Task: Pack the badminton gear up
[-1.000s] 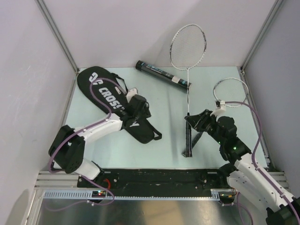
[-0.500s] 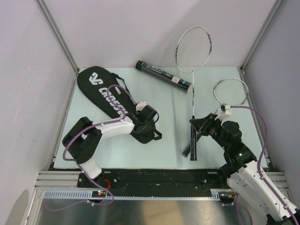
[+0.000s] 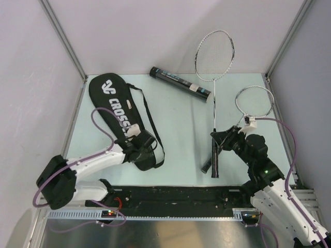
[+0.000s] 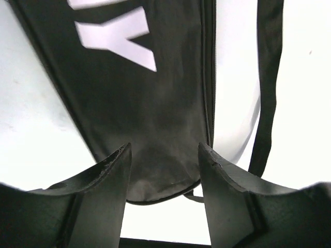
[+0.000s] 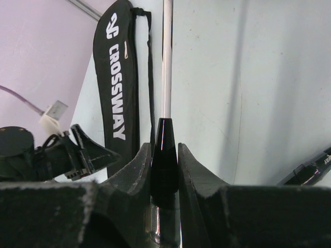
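Student: Racket first, please. Where was it, and what held it?

Tutor: One white-strung racket with a black handle (image 3: 214, 50) was clamped in the right gripper (image 5: 164, 147). The fingers were closed on the tapered top of the handle, and the head rose over the far edge of the pale green table (image 3: 181, 129). A grip there probably gave control of the long shaft for steering it toward an opening.

Student: And the container?

Tutor: The long black fabric bag lettered CROSSWAY (image 3: 116, 106) lay flat at the left, wide end far and narrow end near. The left gripper (image 4: 164, 147) hovered at that narrow end. Its fingers were apart, straddling the cloth and closed on nothing, likely placed to pinch or steady the bag.

Student: What else lay outside the bag?

Tutor: A second racket (image 3: 254, 101), also white-strung, lay by the right wall, with its shaft passing under the right arm. The dark teal-printed cylindrical tube (image 3: 179, 85) lay at the back, between the bag and the rackets. No shuttlecocks could be seen.
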### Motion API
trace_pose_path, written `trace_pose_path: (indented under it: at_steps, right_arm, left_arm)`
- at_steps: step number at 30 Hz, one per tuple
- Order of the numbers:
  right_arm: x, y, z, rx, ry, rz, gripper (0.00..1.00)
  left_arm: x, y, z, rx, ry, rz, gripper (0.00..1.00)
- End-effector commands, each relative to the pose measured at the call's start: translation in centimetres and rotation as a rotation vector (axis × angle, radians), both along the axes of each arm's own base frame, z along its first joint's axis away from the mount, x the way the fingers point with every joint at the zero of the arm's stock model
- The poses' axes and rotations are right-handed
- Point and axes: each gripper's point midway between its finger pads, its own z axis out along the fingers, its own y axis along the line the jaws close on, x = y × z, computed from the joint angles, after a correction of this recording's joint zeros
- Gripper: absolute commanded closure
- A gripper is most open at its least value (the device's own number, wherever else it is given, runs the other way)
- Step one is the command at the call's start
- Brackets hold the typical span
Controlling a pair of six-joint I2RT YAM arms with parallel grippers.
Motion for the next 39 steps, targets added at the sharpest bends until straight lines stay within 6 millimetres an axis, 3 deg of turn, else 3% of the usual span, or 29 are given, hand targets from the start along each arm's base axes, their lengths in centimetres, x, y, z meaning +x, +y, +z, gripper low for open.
trace_pose_path:
  at_steps: [1, 7, 11, 18, 23, 32, 39]
  right_arm:
    - [0.5, 0.2, 2.4, 0.033, -0.088, 0.007, 1.00]
    - [-0.2, 0.3, 2.5, 0.024, -0.098, 0.032, 1.00]
    - [-0.7, 0.0, 2.3, 0.013, -0.094, 0.030, 1.00]
    - [-1.0, -0.1, 2.1, -0.003, -0.093, 0.038, 1.00]
    - [-0.9, -0.2, 2.3, -0.002, -0.096, 0.035, 1.00]
    - [-1.2, -0.3, 2.2, -0.014, -0.097, 0.039, 1.00]
    - [-1.4, -0.3, 2.2, -0.007, -0.093, 0.040, 1.00]
  left_arm:
    - [3.6, 3.9, 4.3, 0.156, -0.188, 0.080, 0.41]
    - [10.7, 8.3, 7.6, 0.352, -0.229, 0.180, 0.45]
    - [14.8, 8.4, 9.1, 0.420, -0.233, 0.167, 0.44]
    - [19.2, 7.3, 7.3, 0.427, -0.163, 0.128, 0.44]
    - [20.0, 5.3, 4.3, 0.362, -0.090, 0.092, 0.45]
    - [18.9, 4.2, 0.0, 0.304, -0.007, 0.080, 0.49]
    - [17.4, 4.2, -1.7, 0.278, 0.011, 0.070, 0.64]
